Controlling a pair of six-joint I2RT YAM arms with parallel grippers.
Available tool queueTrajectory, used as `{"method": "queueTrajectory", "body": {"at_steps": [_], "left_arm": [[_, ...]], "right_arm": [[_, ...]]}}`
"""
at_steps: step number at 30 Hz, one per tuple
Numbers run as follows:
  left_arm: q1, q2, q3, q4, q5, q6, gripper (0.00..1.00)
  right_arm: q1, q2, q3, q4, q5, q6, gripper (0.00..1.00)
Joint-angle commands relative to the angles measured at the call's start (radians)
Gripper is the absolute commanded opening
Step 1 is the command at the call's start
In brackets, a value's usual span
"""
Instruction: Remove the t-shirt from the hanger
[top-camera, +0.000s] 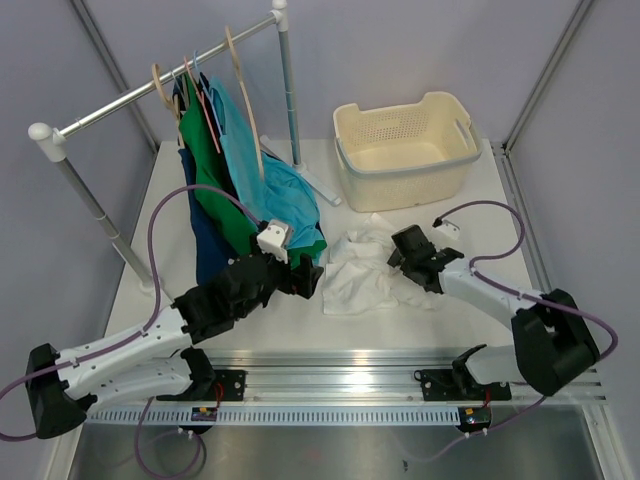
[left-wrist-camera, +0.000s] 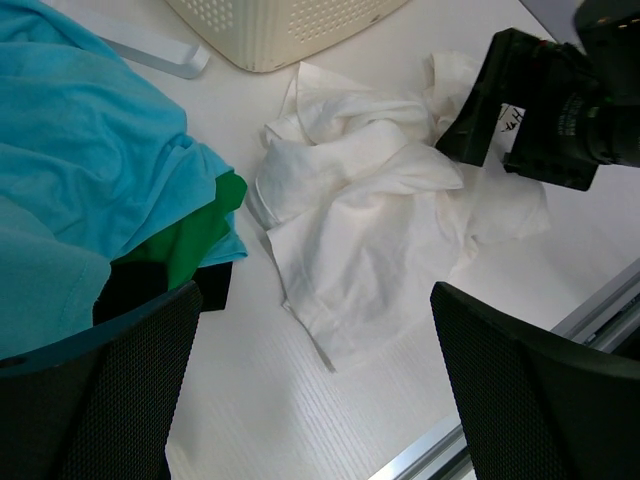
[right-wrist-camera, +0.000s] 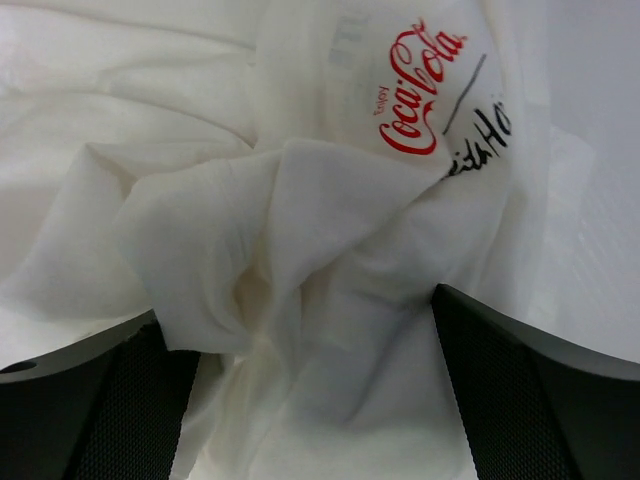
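The white t-shirt lies crumpled on the table between my two grippers, off any hanger. Its red printed logo faces up in the right wrist view. A pale wooden hanger hangs on the rail at the back left, with no white cloth on it. My left gripper is open just left of the shirt, and nothing is between its fingers. My right gripper is open low over the shirt's right side, with loose folds lying between its spread fingers.
A cream basket stands behind the shirt. A light blue shirt and a green shirt hang from the rail and drape onto the table near my left gripper. The rack's white foot lies beside the basket.
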Motion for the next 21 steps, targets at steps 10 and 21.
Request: {"method": "queueTrajectory", "body": {"at_steps": [10,21], "left_arm": [[-0.004,-0.041,-0.003,0.046,-0.03,-0.006,0.99],[-0.004,-0.138,-0.029,0.03,-0.087,-0.026,0.99]], "right_arm": [[-0.062,0.248,0.172,0.085,-0.215,-0.167,0.68],[-0.076,-0.039,0.428,0.051,-0.304,-0.377,0.0]]}}
